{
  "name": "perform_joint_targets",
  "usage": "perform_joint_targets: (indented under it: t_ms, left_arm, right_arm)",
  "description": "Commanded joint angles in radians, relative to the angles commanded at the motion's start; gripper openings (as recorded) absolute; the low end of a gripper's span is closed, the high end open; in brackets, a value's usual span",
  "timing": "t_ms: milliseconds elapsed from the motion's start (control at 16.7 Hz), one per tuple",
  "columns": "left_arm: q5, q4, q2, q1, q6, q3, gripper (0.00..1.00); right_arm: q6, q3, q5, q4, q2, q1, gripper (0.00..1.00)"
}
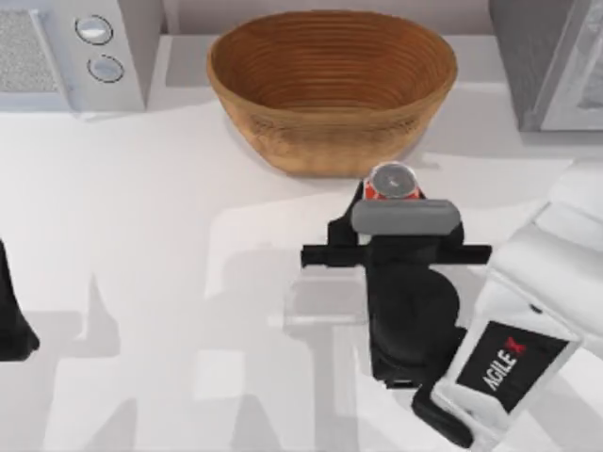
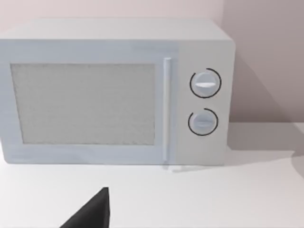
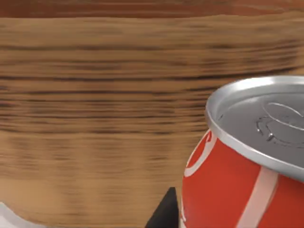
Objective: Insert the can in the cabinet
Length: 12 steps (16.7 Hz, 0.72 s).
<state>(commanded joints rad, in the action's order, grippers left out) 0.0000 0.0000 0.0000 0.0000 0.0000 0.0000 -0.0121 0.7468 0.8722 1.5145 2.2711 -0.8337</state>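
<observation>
We rest everything on a white table (image 1: 160, 245). Just beyond our right gripper (image 1: 394, 202) stands the brown woven basket (image 1: 332, 89); the can (image 1: 393, 182) sits upright at that gripper, beside the basket's wall. The grey two-knob appliance (image 1: 75, 52) lies well away leftward, the cabinet (image 1: 546, 61) beyond, rightward.

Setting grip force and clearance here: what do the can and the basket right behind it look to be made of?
The can looks like thin metal: a glossy red printed wall under a bright silver lid with a raised rim and stamped tab. The basket looks like woven or coiled brown fibre, matt, with fine horizontal ridges running around its wall; it could also be ribbed wood. The right gripper is at the can.
</observation>
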Motion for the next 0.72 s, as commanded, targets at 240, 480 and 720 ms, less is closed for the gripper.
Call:
perform_joint_targets:
  t_ms: [240,480,720]
  left_arm:
    - [0.0,0.0,0.0,0.0,0.0,0.0,1.0]
    - [0.0,0.0,0.0,0.0,0.0,0.0,1.0]
    - [0.0,0.0,0.0,0.0,0.0,0.0,1.0]
  right_arm:
    - [0.003,-0.009,-0.004,-0.115,-0.117,-0.001,0.0]
    - [-0.004,-0.013,-0.007,-0.222,-0.235,-0.004,0.0]
    - [-0.003,-0.019,-0.005,-0.363,-0.383,-0.002,0.0]
